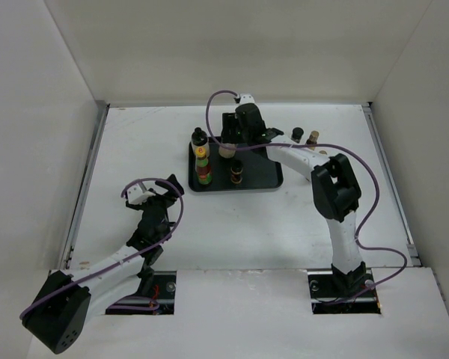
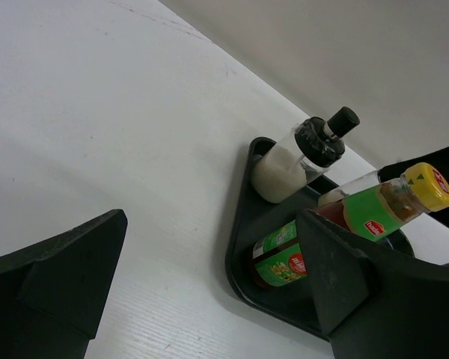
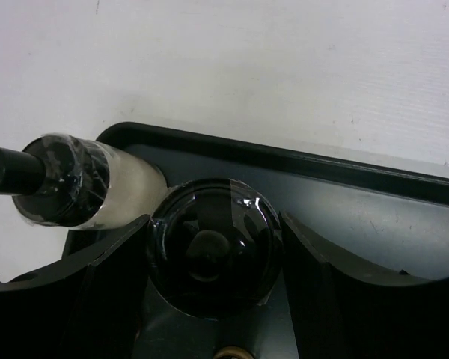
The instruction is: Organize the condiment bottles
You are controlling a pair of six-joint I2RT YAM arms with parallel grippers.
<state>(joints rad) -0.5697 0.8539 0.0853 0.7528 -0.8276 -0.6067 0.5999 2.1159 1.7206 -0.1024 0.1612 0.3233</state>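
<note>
Inside right gripper (image 3: 213, 224), perhaps gripped: black-capped bottle (image 3: 213, 260)

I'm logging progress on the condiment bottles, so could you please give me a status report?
Left pincer open, empty, short of tray. Right pincer shut on pale black-capped bottle standing on tray. Beyond tray's right edge: two small bottles. No obstruction.

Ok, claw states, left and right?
Left claw: open, empty.
Right claw: closed on the black-capped bottle.
</note>
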